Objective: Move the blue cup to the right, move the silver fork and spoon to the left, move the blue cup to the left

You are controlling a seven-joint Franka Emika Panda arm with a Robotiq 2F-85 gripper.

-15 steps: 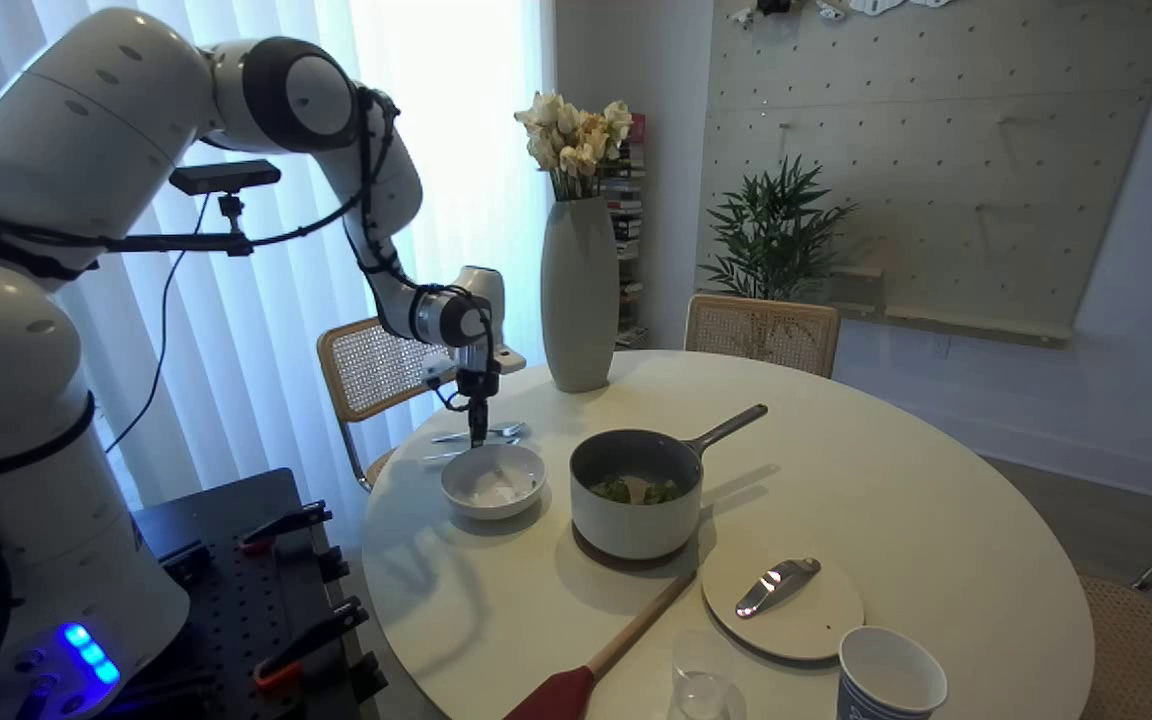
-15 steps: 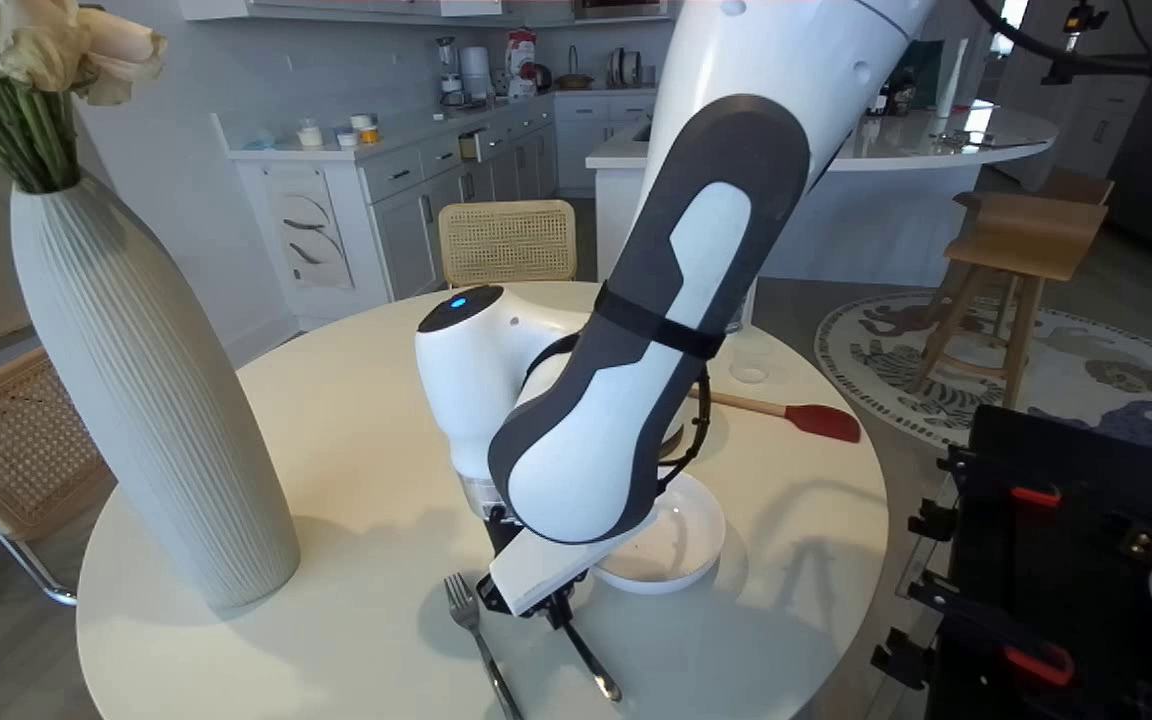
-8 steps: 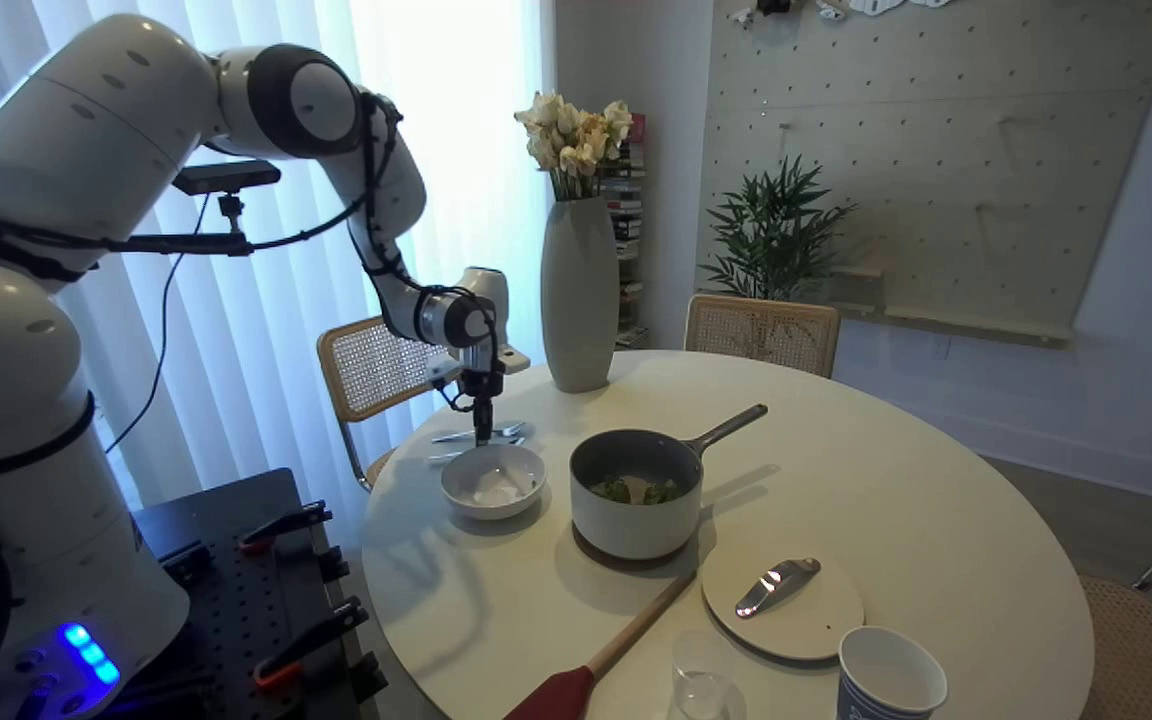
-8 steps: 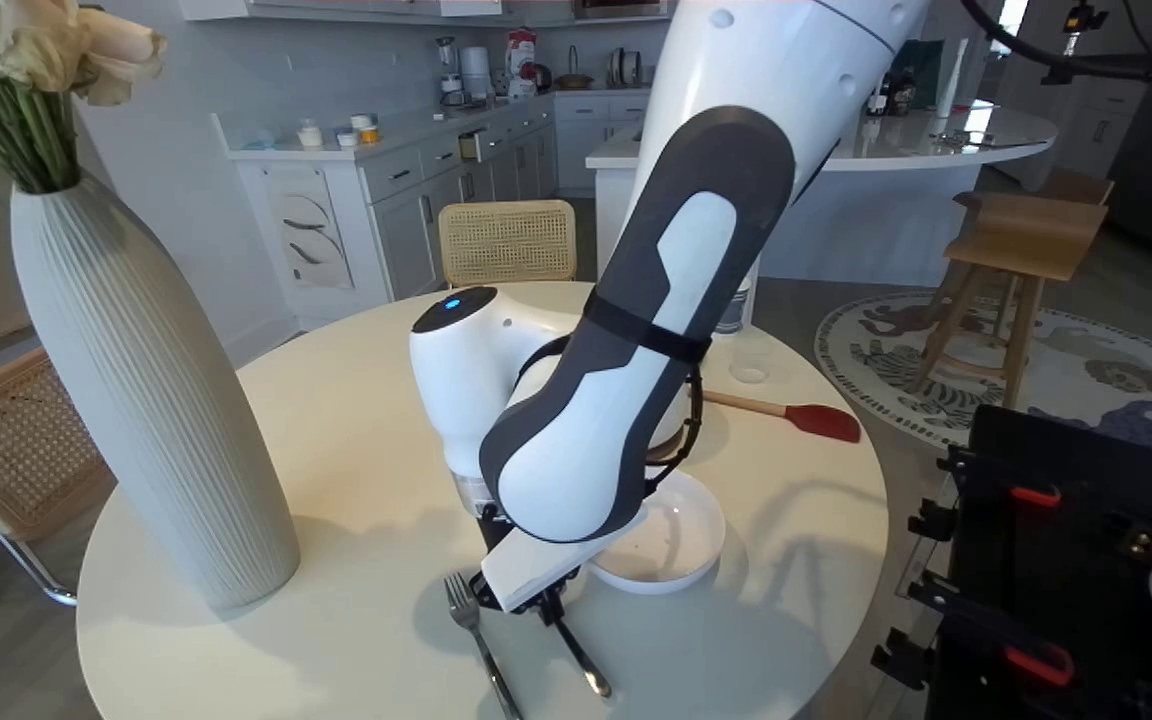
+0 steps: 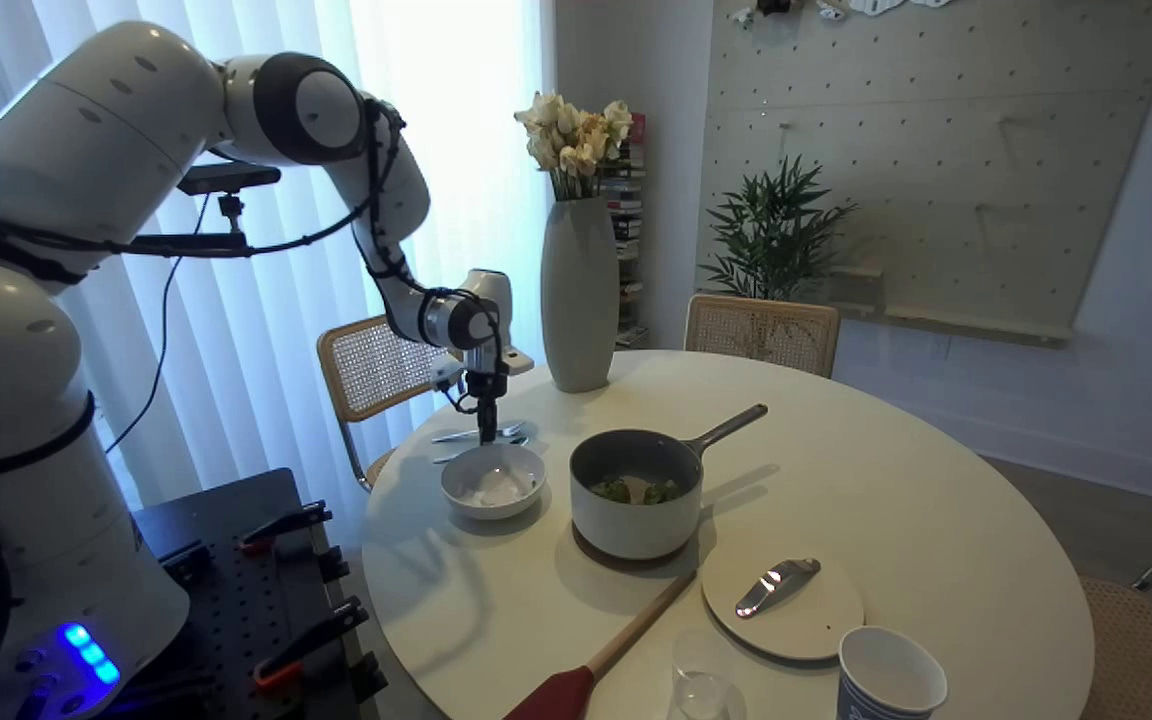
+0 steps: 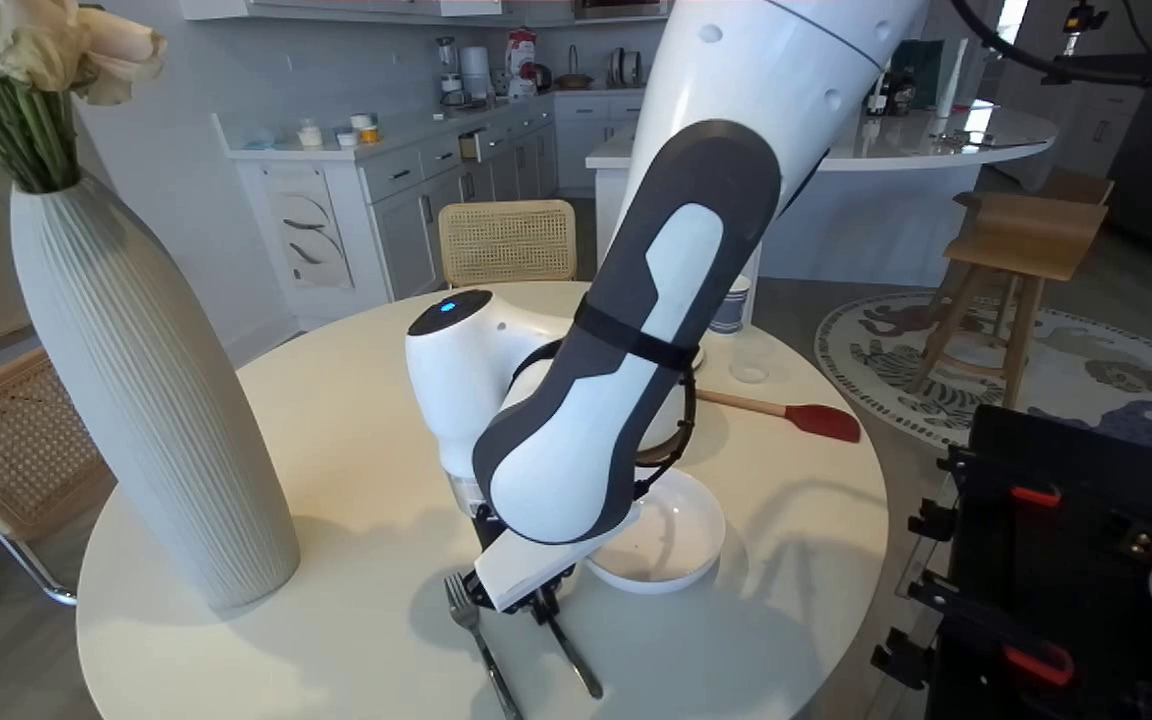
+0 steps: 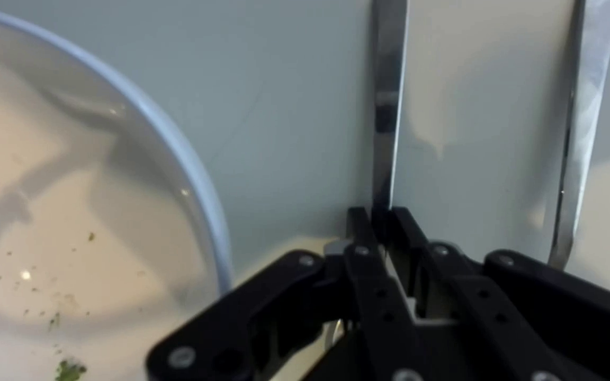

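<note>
jaws pinch the silver spoon [image 7: 387,106], its flat glossy handle aimed at the rounded edge of the surface [image 6: 336,450], nearly parallel to the slim metal fork [image 6: 482,645]!

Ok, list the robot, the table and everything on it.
table: one, cream, underneath everything
vase: one, white, on table
flowers: several, cream, in vase
pot: one, white, mid-table
trivet: one, brown, under pot
clumps: two, green, in pot
bowl: one, white, near pot
crumbs: several, green, in bowl
fork: one, silver, on table
utensil, likely spoon: one, silver, between fork and bowl
spatula: one, red and tan, near pot
plate: one, cream, near pot
tool: one, silver, on plate
clear cup: one, colourless, near plate
paper cup: one, white and blue, near plate
arm: one, white and black, over table
gripper: one, black, closed on utensil
</note>
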